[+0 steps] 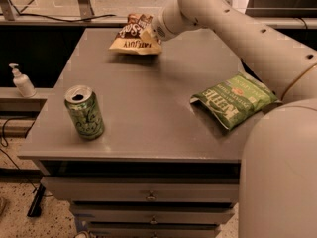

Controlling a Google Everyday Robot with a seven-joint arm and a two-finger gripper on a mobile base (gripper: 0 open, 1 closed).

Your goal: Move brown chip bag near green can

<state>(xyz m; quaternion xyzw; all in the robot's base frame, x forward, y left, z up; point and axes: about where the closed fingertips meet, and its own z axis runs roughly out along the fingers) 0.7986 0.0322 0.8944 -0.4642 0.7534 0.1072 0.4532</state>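
Grey tabletop [148, 93] fills my feed, and it carries two of the three items. I read the scene as follows.

1. Hand [151, 32]: located at the far edge of the tabletop, at the end of the white arm [237, 19] that reaches in from the upper right. It meets the right edge of the brown chip bag [132, 34]. The hand is closed and holds the bag just above the tabletop.

2. Brown chip bag: at the far edge, left of the hand. It hangs tilted, dark top away from me and tan band toward me. A dark shadow lies on the tabletop just beneath the tan band.

3. Green can [85, 112]: upright near the front left corner, silver top showing. It is well apart from the brown chip bag.

4. Green Kettle chip bag [234, 99]: flat at the right edge, next to the robot's body.

5. Surroundings: a white pump bottle [22, 82] stands on a lower ledge to the left. Drawers [148, 196] sit below the tabletop.
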